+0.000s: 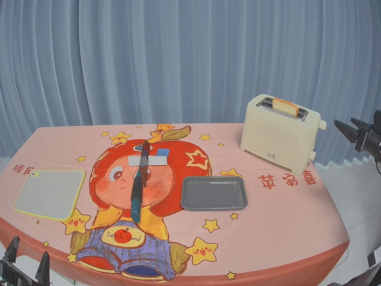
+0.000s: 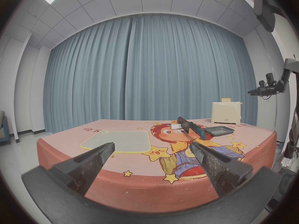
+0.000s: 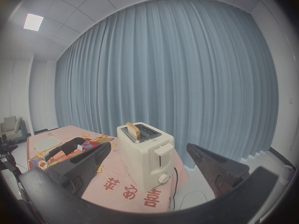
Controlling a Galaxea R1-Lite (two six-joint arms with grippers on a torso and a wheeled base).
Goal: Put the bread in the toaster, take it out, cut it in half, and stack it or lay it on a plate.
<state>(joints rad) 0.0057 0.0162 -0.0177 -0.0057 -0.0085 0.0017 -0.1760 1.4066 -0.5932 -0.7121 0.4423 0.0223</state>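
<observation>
Bread point(image 1: 285, 106) stands in the toaster point(image 1: 278, 140) slot, at the table's point(image 1: 278, 227) two o'clock. Left gripper point(image 2: 151, 148) and right gripper point(image 3: 148, 147) both gape empty. Taking out, cutting and plating seem left.

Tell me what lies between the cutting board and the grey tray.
In the head view, a teal-handled knife lies between the cutting board and the tray, its blade resting across a small white block.

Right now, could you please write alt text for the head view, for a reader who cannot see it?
A slice of bread stands in a cream toaster on a pink table; nearer lie a grey tray, a knife and a cutting board.
</observation>
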